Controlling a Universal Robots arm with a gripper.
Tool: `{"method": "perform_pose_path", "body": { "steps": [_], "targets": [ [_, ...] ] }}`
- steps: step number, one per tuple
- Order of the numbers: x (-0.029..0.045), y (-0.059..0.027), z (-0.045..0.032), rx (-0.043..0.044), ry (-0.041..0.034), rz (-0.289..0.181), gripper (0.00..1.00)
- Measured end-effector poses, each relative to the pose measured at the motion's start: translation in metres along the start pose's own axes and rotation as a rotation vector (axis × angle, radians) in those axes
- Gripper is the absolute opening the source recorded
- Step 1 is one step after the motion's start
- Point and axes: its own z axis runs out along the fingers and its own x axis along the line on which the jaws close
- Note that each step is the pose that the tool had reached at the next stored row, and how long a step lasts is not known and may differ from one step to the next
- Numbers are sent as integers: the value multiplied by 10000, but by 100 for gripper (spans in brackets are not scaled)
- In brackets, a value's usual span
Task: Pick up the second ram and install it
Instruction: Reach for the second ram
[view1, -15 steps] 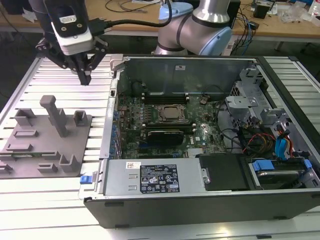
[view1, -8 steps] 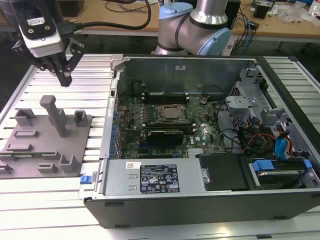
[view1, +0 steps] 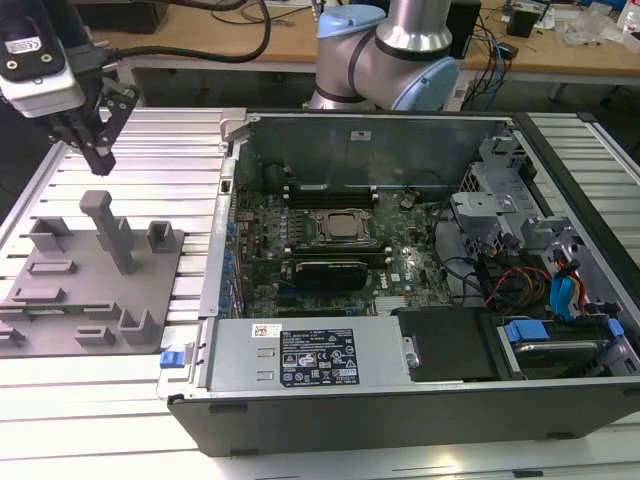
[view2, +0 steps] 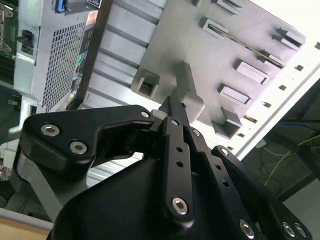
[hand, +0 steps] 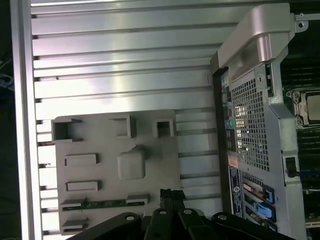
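Observation:
The second ram (hand: 105, 203) is a thin green stick standing on edge in a slot of the grey fixture plate (hand: 165, 160). In the second wrist view it shows as a thin line, the ram (view2: 256, 48), on the same plate (view2: 165, 45). My gripper (view1: 99, 158) hangs above the far side of the plate (view1: 150, 290), at the exterior view's left, outside the computer case. Its black fingers (view2: 172, 107) are shut with nothing between them. In the first wrist view the gripper (hand: 171, 194) is close beside one end of the ram and apart from it.
The open computer case (view1: 230, 340) lies at the exterior view's right, with the silver processor (view1: 337, 227) and long black memory slots (view1: 330, 188) on its motherboard. A tall grey post (view1: 108, 225) rises from the fixture plate. The ribbed aluminium table (view1: 170, 150) surrounds both.

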Motion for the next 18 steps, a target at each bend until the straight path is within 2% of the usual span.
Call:
{"method": "perform_pose_path", "body": {
  "steps": [3,5,7,12,14,18],
  "targets": [
    [135,-12,30,-1,0,1,8],
    [174,-29,36,0,0,-1,8],
    [246,-58,48,1,2,0,8],
    [336,-100,61,1,1,0,8],
    [421,-147,93,2,0,0,8],
    [521,-193,144,3,1,1,8]
  ]
}}
